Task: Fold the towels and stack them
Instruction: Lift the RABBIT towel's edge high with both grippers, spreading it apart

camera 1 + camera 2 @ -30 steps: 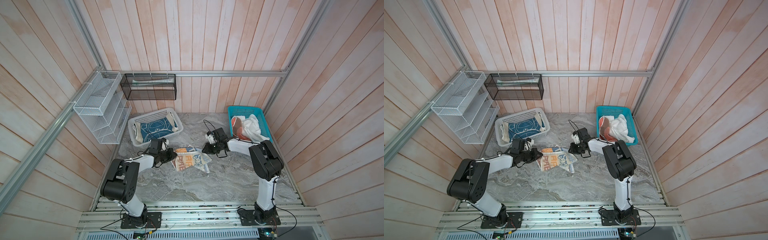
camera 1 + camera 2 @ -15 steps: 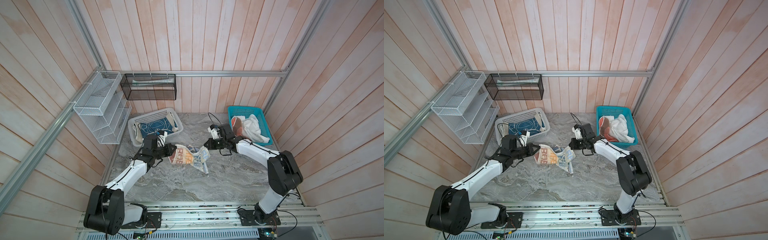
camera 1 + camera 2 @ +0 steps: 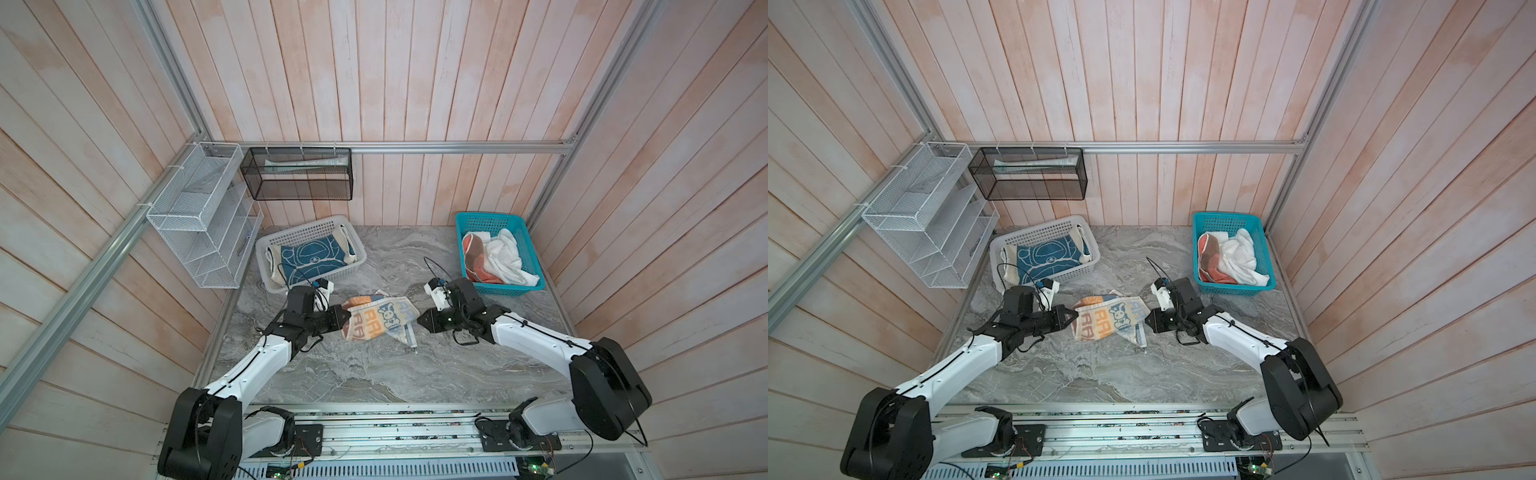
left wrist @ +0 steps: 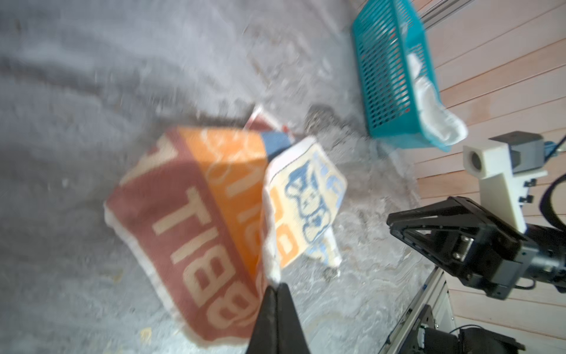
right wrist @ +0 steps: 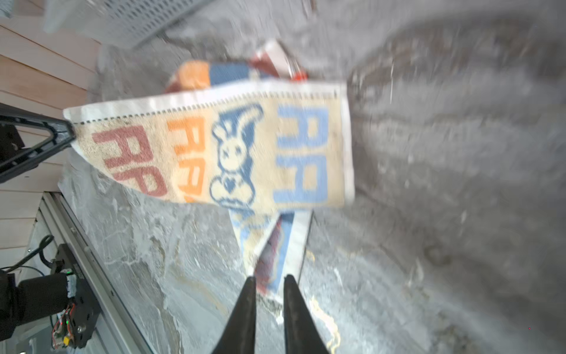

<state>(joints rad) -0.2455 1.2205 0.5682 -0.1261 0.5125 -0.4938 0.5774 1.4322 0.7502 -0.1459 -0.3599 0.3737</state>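
L grip: left gripper (image 3: 343, 317) has its jaws pressed together on one corner of the lettered towel (image 3: 380, 322). My L wrist view shows the white hem pinched right at the tips.
R grip: right gripper (image 3: 419, 322) has its jaws a little apart, w/ nothing between them that I can see. The tips sit just beside the towel's 3 o'clock edge.
Towel pos: mid table (image 3: 374, 374), a bit toward 12. The held corner is at the towel's 9 o'clock and partly lifted. The rest sags and laps over itself, w/ a loose tail trailing to 5 o'clock on the table.
Others: blue towel (image 3: 313, 259) lies flat in the white basket (image 3: 307, 226) at 10 o'clock. Salmon towel (image 3: 473, 253) and white towel (image 3: 505, 255) are bunched in the teal basket (image 3: 490, 216) at 2 o'clock.
Handling: I judge it light, limp terry that sags wherever it's unsupported. A one-corner hold lets it twist. It's not fragile or slippery, and the pile prob. drags on the table.
Where to grab: hem corners, pref. on the flat woven border, which looks thin enough for a shallow pinch. I want R on the next corner along L's edge, so that edge pulls straight btwn grippers. Layers overlap, so I can't tell for sure which corner that is.
Risk: pinching two layers at the tail would lock in a crooked fold. Both wrist views are blurred, so edge detail is poor.
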